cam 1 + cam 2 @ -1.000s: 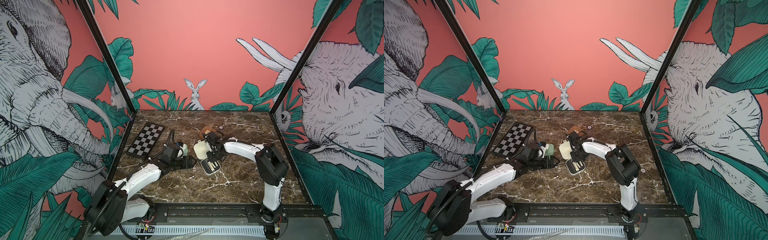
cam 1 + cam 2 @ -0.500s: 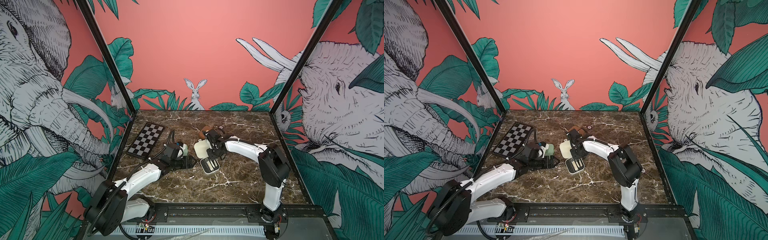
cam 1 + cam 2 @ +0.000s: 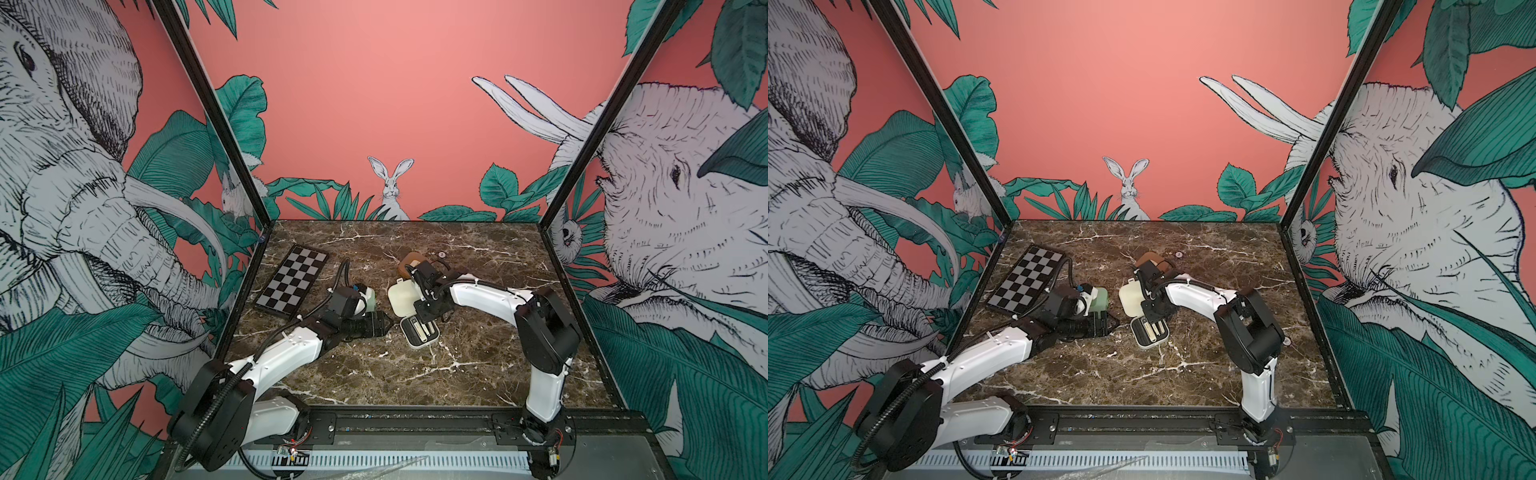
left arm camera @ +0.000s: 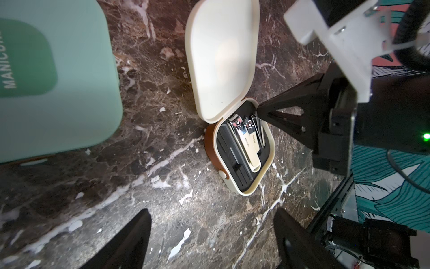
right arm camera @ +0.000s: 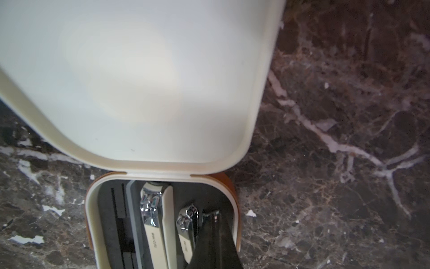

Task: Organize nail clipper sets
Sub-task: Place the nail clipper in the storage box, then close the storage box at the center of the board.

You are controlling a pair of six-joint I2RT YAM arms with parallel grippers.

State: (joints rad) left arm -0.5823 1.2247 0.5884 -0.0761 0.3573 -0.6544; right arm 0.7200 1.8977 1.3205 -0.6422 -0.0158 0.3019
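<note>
Lying open at the middle of the bench, our cream case holds two clippers; the right gripper has just pressed shut at its outer slot, perhaps nipping a slim tool we must seat. Our left gripper hangs spread nearby.

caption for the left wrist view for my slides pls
Shut right gripper reaches into the open cream case beside its clippers; mint green case nearby, left gripper open.

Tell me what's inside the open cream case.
A large clipper, a small clipper and a slim metal tool sit in its black insert; other slots look empty. The shut right gripper covers the tool's end, so any grip is hidden.
</note>
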